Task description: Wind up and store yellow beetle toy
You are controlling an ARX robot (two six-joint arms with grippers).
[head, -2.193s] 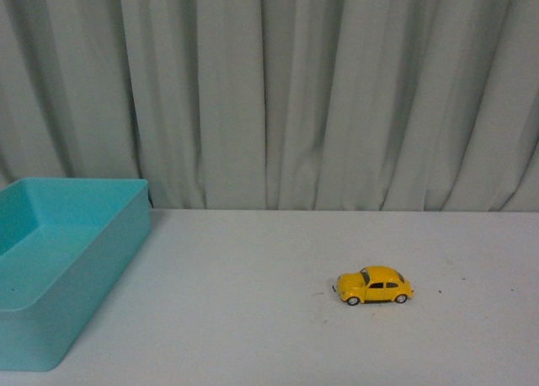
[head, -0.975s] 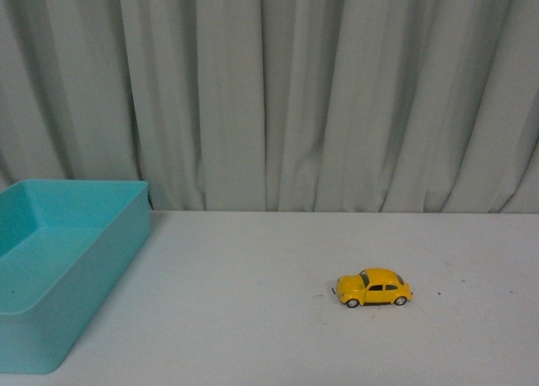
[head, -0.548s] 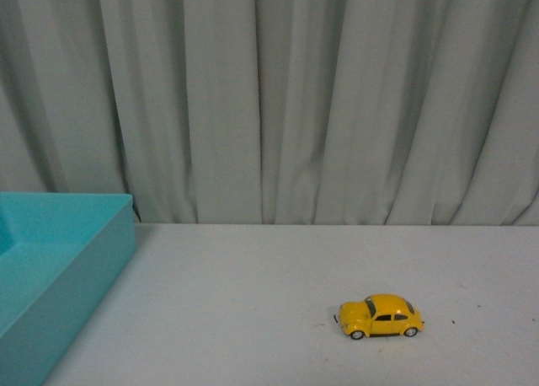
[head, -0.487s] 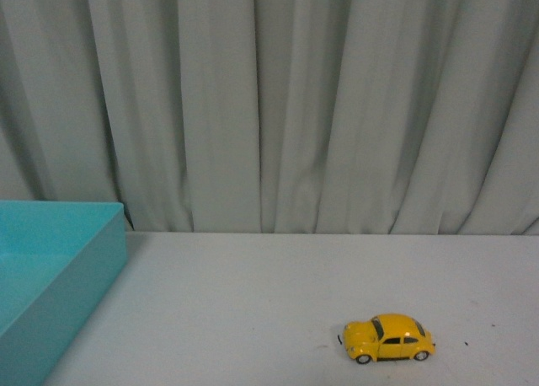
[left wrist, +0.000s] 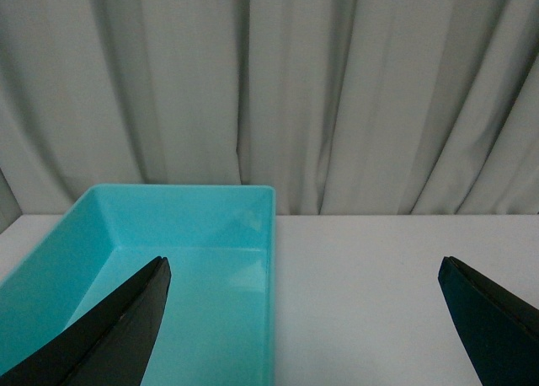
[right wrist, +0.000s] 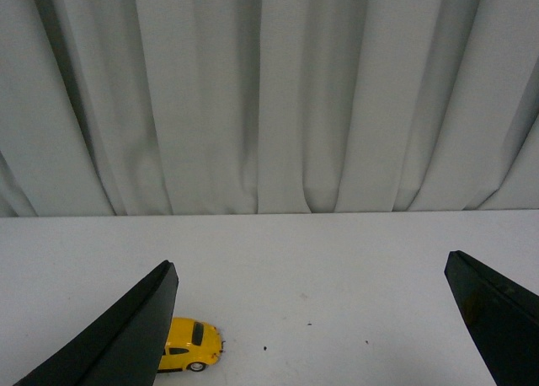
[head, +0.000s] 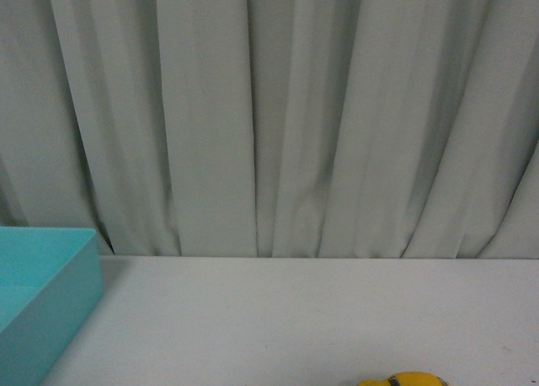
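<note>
Yellow beetle toy [head: 404, 379] is barely in the front view, just a sliver of its roof poking up at the very bottom edge, right of centre. The rest is cut off by the frame. It sits on the white table [head: 295, 318], well apart from the teal bin [head: 50, 285], which fills the lower left corner of that same view. Grey curtain [head: 269, 116] takes up the whole upper part behind everything.

The right wrist view gives a better look at the yellow beetle toy [right wrist: 192, 342]: it's standing on its wheels on the table, side-on, with one end tucked behind one dark finger [right wrist: 126, 335] of the right gripper [right wrist: 312, 260]. That gripper has its fingers spread wide with nothing between them, and whether the finger actually touches the car is hard to say.

The left gripper [left wrist: 303, 261] is spread wide too, holding nothing. One of its fingers [left wrist: 118, 335] hangs in front of the teal bin [left wrist: 194, 186], the other over bare table beside it. What's visible of the bin's inside is plain teal floor.
</note>
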